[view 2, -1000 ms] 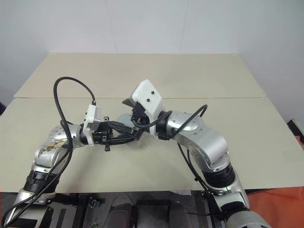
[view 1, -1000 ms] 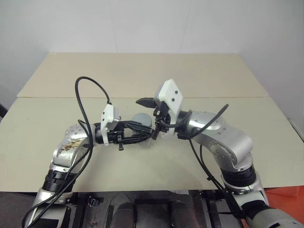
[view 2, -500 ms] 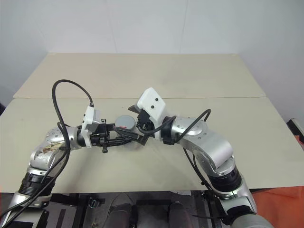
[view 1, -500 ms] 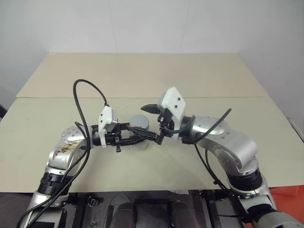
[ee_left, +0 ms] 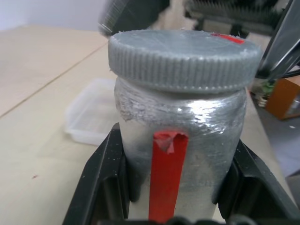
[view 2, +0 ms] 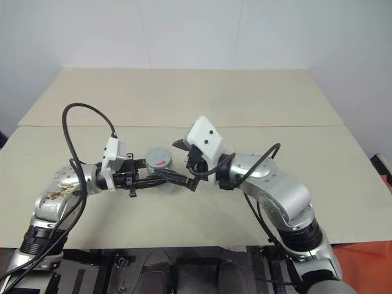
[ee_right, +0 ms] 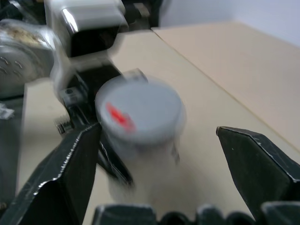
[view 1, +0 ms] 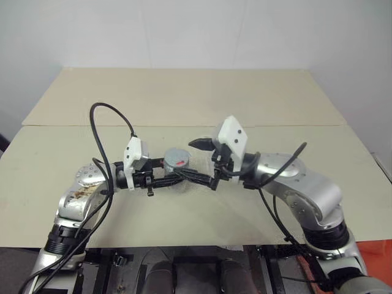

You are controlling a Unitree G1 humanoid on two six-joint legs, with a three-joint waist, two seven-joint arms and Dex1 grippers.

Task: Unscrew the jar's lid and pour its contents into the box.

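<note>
Beige table [view 1: 184, 98] against plain white wall [view 1: 196, 30]

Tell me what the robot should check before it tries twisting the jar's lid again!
1. Jar held tight by the left tool: ok, black fingers clamp both sides.
2. Jar upright: ok.
3. Lid on the jar: ok, not unscrewed yet.
4. Right tool open: ok, its fingers stand wide apart.
5. Right tool around the lid: ok, its open fingers are on either side of it.
6. Box ready on the table: ok, it lies to the right of the jar.
</note>
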